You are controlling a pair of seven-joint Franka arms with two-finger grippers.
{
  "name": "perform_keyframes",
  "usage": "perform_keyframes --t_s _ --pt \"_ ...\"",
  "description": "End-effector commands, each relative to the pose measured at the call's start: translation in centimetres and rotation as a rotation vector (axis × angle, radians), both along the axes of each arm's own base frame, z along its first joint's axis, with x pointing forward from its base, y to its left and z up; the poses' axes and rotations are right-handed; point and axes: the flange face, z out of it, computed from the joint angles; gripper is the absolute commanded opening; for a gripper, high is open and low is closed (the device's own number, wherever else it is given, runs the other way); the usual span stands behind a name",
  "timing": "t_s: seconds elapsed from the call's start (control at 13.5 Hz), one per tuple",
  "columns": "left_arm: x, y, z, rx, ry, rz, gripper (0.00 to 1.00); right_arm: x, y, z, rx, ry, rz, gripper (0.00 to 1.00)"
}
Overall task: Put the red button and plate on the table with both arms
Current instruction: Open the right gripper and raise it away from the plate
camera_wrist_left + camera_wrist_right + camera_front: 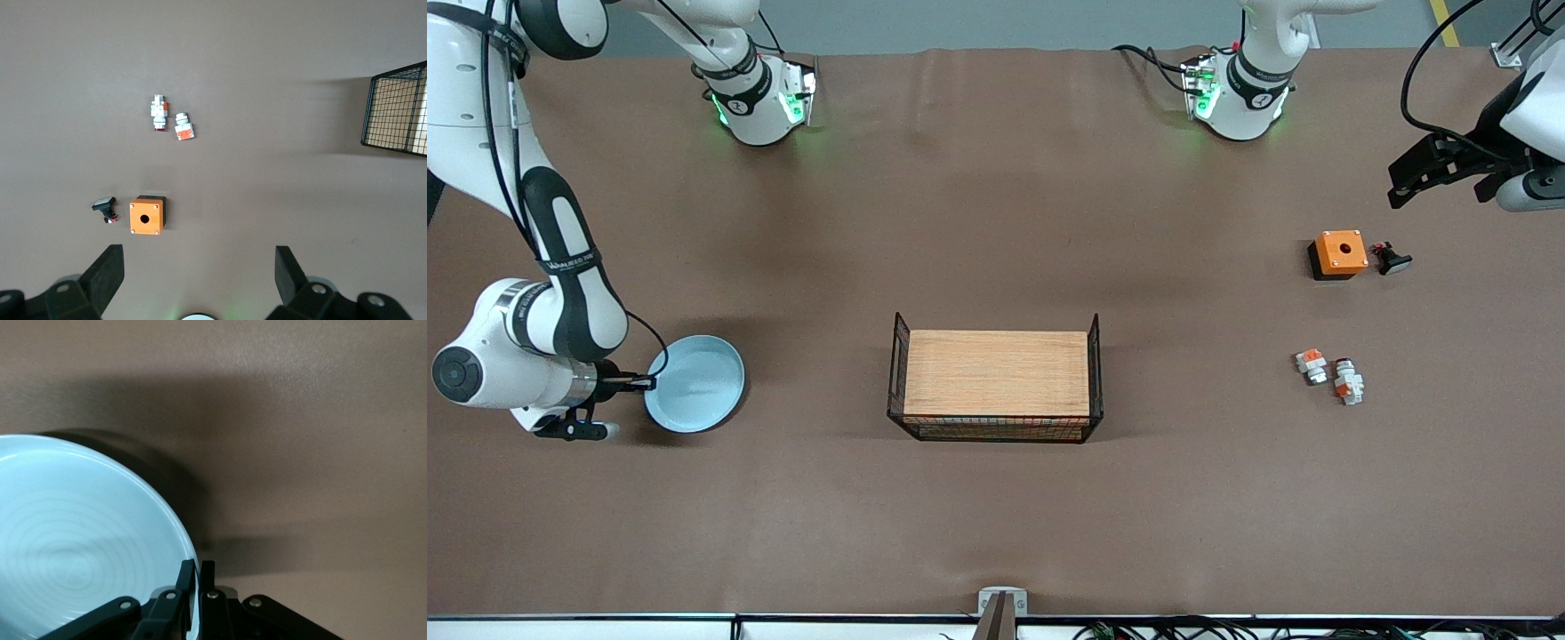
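Observation:
The pale-blue plate [698,382] sits low at the brown table [996,222], toward the right arm's end. My right gripper [645,384] is shut on its rim, which shows between the jaws in the right wrist view, plate [80,540], gripper [198,568]. I cannot tell whether the plate rests flat. The red button [1348,382], white with a red patch and a dark end, lies on the table toward the left arm's end, also seen from the left wrist [159,111]. My left gripper [1440,182] hangs open and empty [199,252] high above that end of the table.
A wooden board with black wire sides [996,373] stands mid-table, its corner [393,110] showing in the left wrist view. Near the button lie a stubby white piece with orange top [1311,363], an orange box with a hole [1339,252] and a small black part [1391,259].

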Motion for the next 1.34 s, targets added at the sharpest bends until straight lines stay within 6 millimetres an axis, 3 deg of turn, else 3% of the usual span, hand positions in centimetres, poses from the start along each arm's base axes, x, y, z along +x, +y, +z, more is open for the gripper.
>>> perform_keyframes --t_s 0.0,0.07,0.15,0.3,0.37,0.59,0.82,1.26 --pt "-0.4 -0.1 0.1 -0.015 0.003 -0.022 0.99 0.4 -0.4 -0.3 -0.001 -0.01 0.009 0.54" --pt "-0.3 -0.2 -0.1 -0.015 0.006 -0.024 0.99 0.7 -0.3 0.3 -0.003 -0.013 0.002 0.87" --pt "-0.3 -0.2 -0.1 -0.015 0.006 -0.024 0.99 0.9 0.1 1.2 -0.005 -0.014 0.004 1.0" --pt "-0.2 -0.3 -0.3 -0.015 0.009 -0.025 0.99 0.4 0.7 4.3 0.01 0.042 0.008 1.0" --pt "-0.2 -0.3 -0.3 -0.015 0.009 -0.025 0.99 0.4 1.4 7.5 0.012 0.054 0.001 1.0" --pt "-0.2 -0.4 -0.3 -0.014 0.009 -0.028 0.99 0.3 6.1 14.8 -0.036 0.055 -0.085 1.0" --pt "-0.1 -0.5 -0.3 -0.015 0.009 -0.021 0.99 -1.1 10.3 23.5 -0.061 -0.002 -0.074 1.0" --pt "-0.2 -0.5 -0.2 -0.015 0.008 -0.024 0.99 -5.7 12.4 36.8 -0.078 -0.131 -0.052 1.0"
